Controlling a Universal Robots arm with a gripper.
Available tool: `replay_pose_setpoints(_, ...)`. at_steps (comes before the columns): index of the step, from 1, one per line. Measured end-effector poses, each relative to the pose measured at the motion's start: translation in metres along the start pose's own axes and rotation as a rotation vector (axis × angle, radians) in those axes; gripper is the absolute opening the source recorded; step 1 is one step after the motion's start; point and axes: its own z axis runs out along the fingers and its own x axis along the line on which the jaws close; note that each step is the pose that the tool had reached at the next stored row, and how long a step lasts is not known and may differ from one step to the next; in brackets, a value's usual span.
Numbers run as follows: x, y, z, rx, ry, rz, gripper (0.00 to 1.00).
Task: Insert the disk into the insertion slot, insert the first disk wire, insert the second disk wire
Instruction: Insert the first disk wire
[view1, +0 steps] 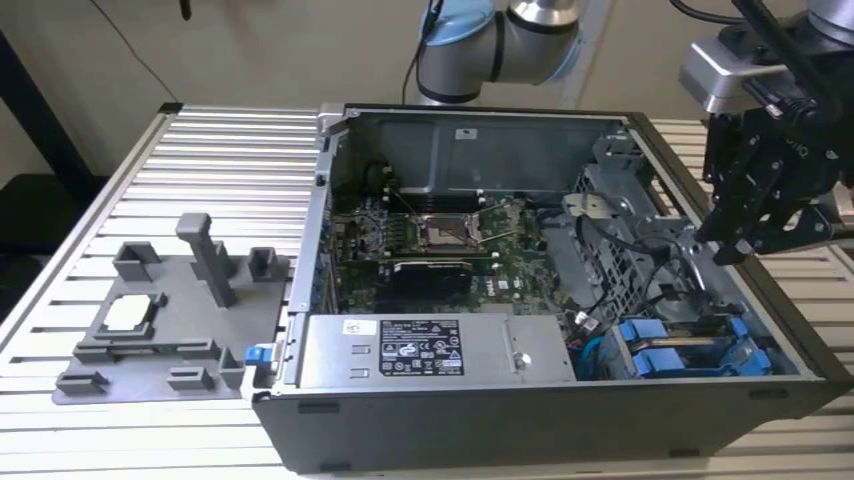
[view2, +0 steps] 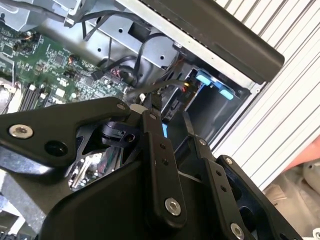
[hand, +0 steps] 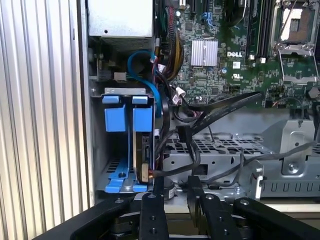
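jaws narrowly parted, empty; black gripper (hand: 175, 181) just beside grey sheet-metal insertion slot (hand: 122, 91), blue-framed silver disk (hand: 144, 145) inside, end-on.

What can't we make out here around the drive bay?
- How deep the disk sits: the first wrist view sees the insertion slot end-on, and blue tabs cover what lies behind.
- Which wire is plugged in: same view, black cables overlap beside the slot; too small to tell.
- Slot floor: exterior view, the case wall hides it.
- Bay interior: second wrist view, the tool blocks part of it.
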Motion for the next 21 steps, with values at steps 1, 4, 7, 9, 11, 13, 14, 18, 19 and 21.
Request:
replay_pose_setpoints(1,-0.0010,0.0020,-0.0002,0.0007,0.0001,0.000,0.33)
replay_pose_setpoints(4,-0.0043,0.0078,-0.0007,0.0032,0.0008,0.000,0.33)
replay_pose_setpoints(7,-0.0067,0.0139,-0.0012,0.0078,0.0024,0.000,0.33)
replay_pose_setpoints(9,-0.0079,0.0189,-0.0015,0.0175,0.0039,-0.001,0.33)
replay_pose_setpoints(11,-0.0087,0.0234,-0.0016,0.0315,0.0044,-0.002,0.33)
replay_pose_setpoints(13,-0.0092,0.0283,-0.0017,0.0448,0.0045,-0.002,0.33)
replay_pose_setpoints(14,-0.0094,0.0312,-0.0016,0.0519,0.0048,-0.003,0.33)
replay_pose_setpoints(18,-0.0117,0.0393,0.0001,0.0620,0.0182,-0.006,0.33)
replay_pose_setpoints(19,-0.0129,0.0405,0.0008,0.0625,0.0242,-0.007,0.33)
replay_pose_setpoints(21,-0.0159,0.0425,0.0021,0.0631,0.0360,-0.010,0.33)
